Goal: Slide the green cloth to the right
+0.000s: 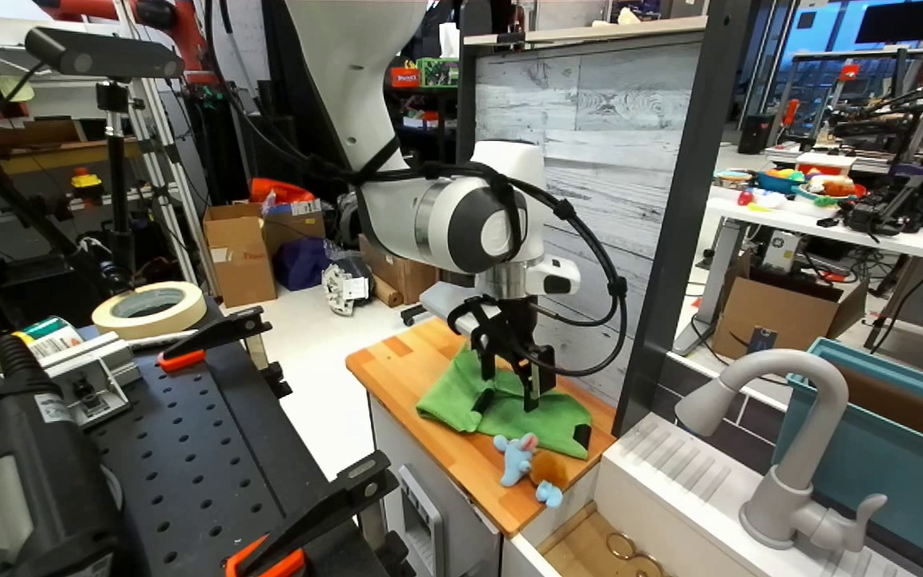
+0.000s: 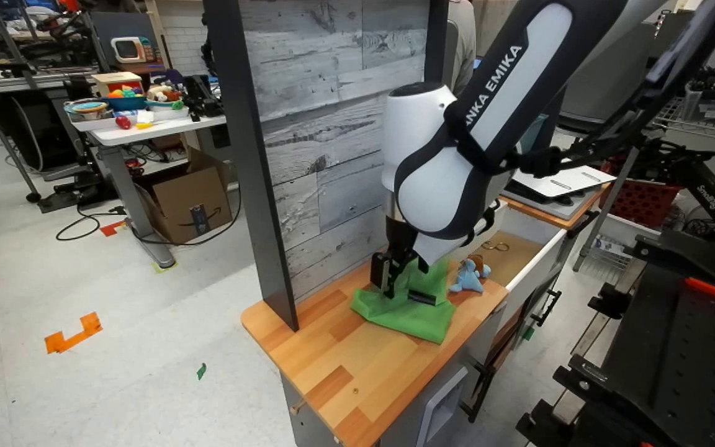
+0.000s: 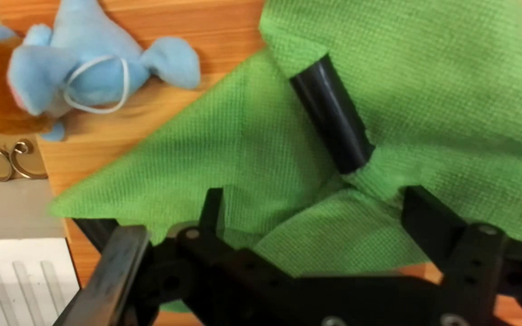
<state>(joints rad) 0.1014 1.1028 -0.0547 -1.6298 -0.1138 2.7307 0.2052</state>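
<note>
The green cloth [image 1: 501, 421] lies rumpled and partly folded on the wooden counter [image 1: 397, 353], with black strips on it. It also shows in an exterior view [image 2: 407, 320] and fills much of the wrist view [image 3: 188, 163]. My gripper [image 1: 509, 391] points down over the cloth's back part, beside the panel; it also shows in an exterior view [image 2: 404, 284]. In the wrist view the fingers [image 3: 314, 189] are wide apart with flat cloth below and between them and nothing clamped. I cannot tell whether the fingertips touch the cloth.
A blue and brown plush toy [image 1: 516, 458] lies beside the cloth, near the open drawer [image 2: 519, 248]. A grey wood-look panel [image 1: 598, 184] stands along the counter's back edge. A ridged drainboard [image 1: 662, 457] and faucet [image 1: 790, 401] adjoin the counter's end.
</note>
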